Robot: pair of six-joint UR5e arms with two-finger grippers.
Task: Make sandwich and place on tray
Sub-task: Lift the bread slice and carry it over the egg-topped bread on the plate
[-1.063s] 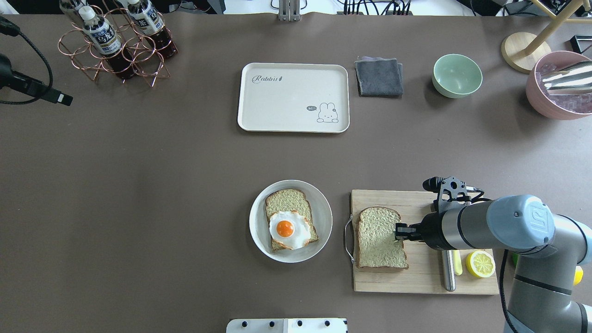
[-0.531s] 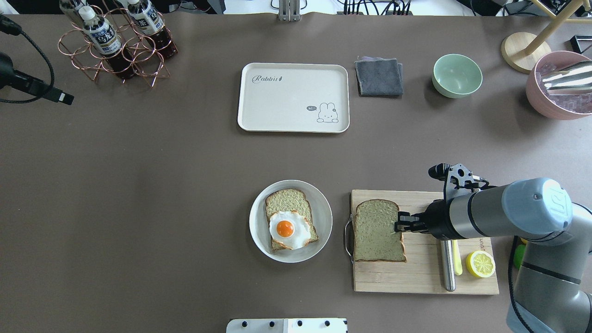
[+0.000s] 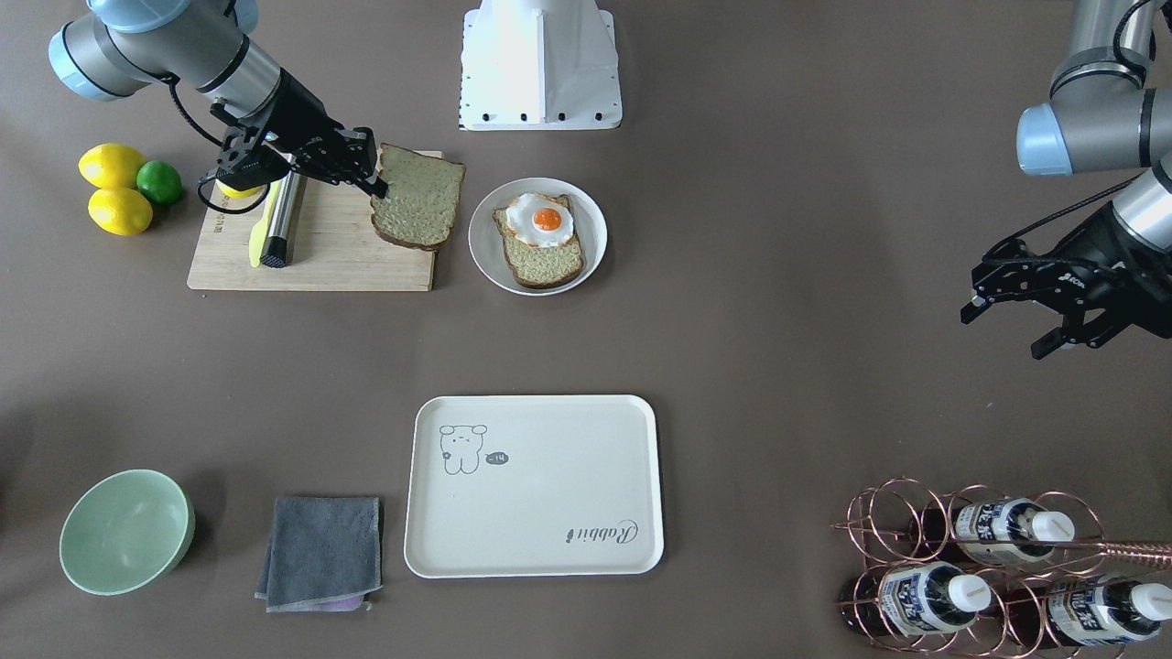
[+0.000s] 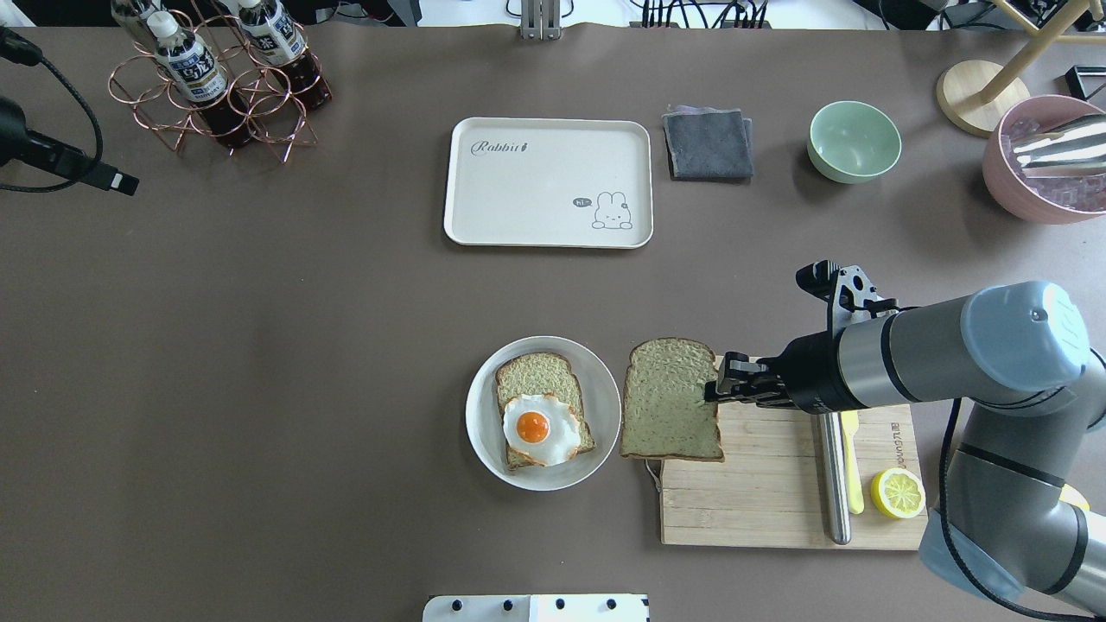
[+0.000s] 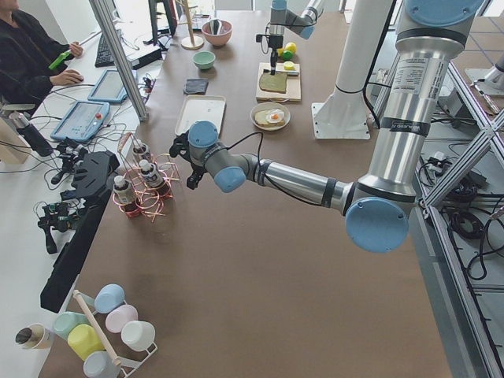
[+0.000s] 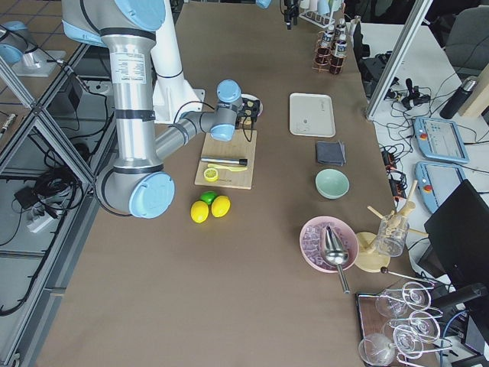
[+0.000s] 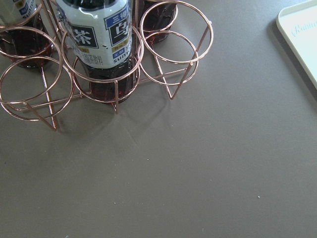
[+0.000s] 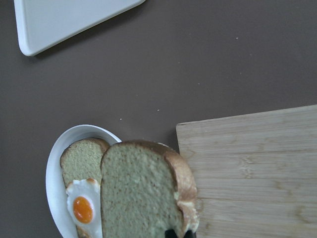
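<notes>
Tray (image 4: 536,194) reads "Rabbit"; right jaws clamp bread (image 4: 670,399).

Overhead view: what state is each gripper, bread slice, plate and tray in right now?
Right gripper: shut on tan bread slice.
Left gripper: open, empty.
Tan bread slice: held, overhanging wooden cutting board.
Small white round plate: holds second slice topped with fried egg.
Large cream rectangular tray: empty.
</notes>
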